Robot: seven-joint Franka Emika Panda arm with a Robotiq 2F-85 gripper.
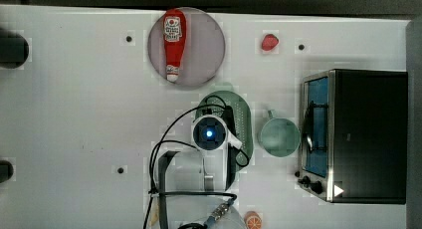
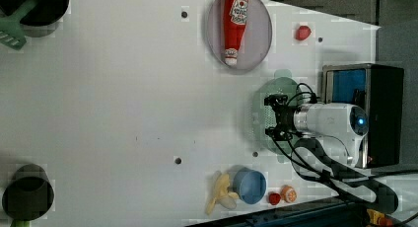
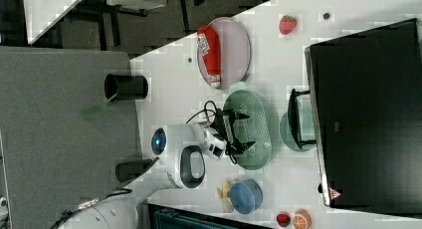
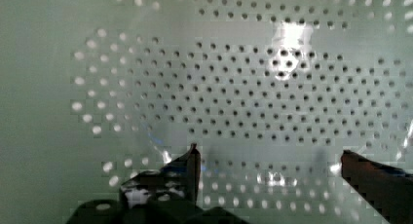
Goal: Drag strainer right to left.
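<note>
Top view: strainer (image 1: 242,120) sits just beside the mug (image 1: 278,137), near the toaster oven (image 1: 366,134); our arm covers part of it.

Left view: gripper (image 2: 272,117) over the strainer, jaws spread wide, holding nothing.

Right view: same, fingers reach into the bowl.

Wrist view: perforated floor close up; we can't tell if tips touch.

Drag not begun, we judge; engaging and the whole pull are left.
</note>
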